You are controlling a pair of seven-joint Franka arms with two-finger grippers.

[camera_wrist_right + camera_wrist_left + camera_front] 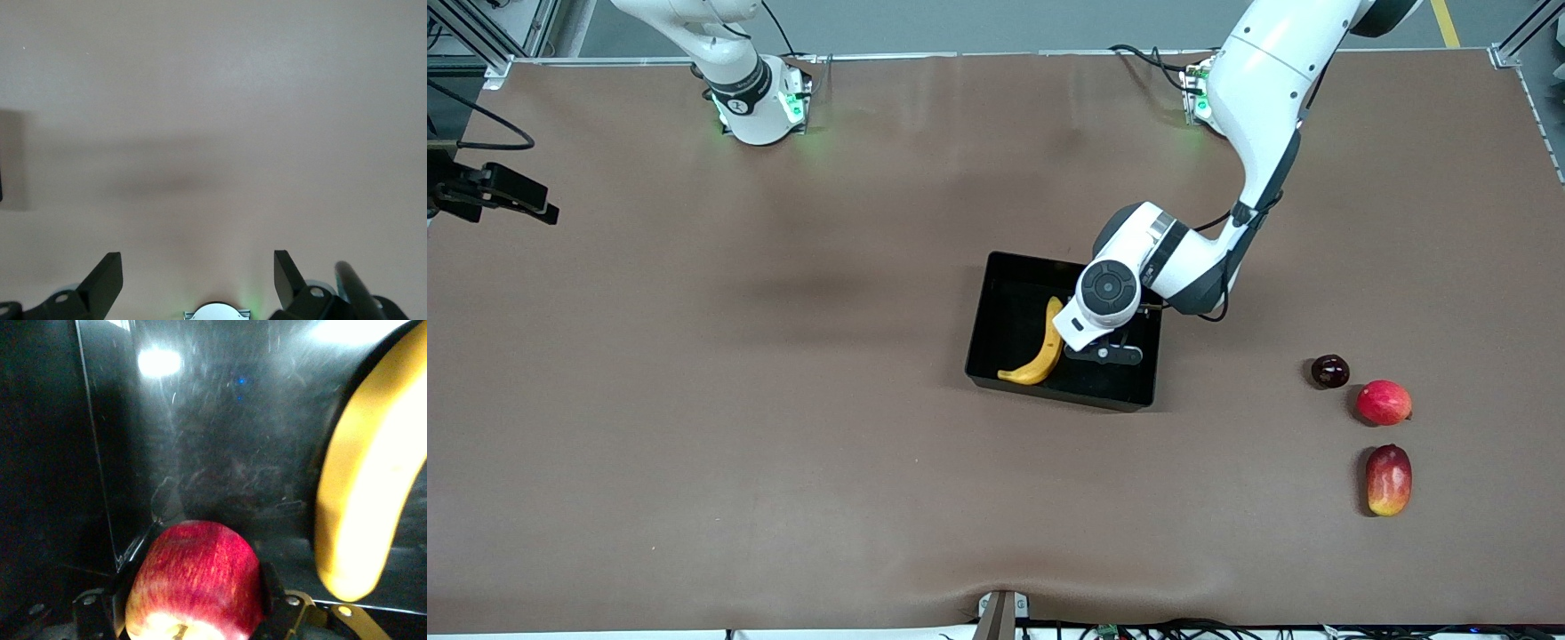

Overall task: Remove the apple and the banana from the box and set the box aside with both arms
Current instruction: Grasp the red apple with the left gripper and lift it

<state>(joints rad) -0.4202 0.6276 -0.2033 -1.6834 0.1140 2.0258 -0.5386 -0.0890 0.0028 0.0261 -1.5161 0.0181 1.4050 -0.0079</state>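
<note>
Front: left arm reaches down into the box (pixel 996 347), which sits mid-table toward the left arm's end; left gripper (pixel 1107 353) is low inside it, wrist steeply down at a slight tilt, presumably so the fingers can drop past the low walls; banana (pixel 1040 351) lies in the box just beside the gripper; apple is hidden under the wrist here; three spare fruits sit well apart near the left arm's end, out of the job; right gripper (pixel 503 197) waits over bare table at the right arm's end, likely parked until the box needs two arms. Left wrist: apple (pixel 193 580) sits between the fingers (pixel 270 587), both flanking it closely; looks like closing on it, full clamp I cannot tell; banana (pixel 367 487) alongside on the box floor (pixel 220 440). Right wrist: fingers (pixel 107 280) spread wide, nothing between, only table below.
</note>
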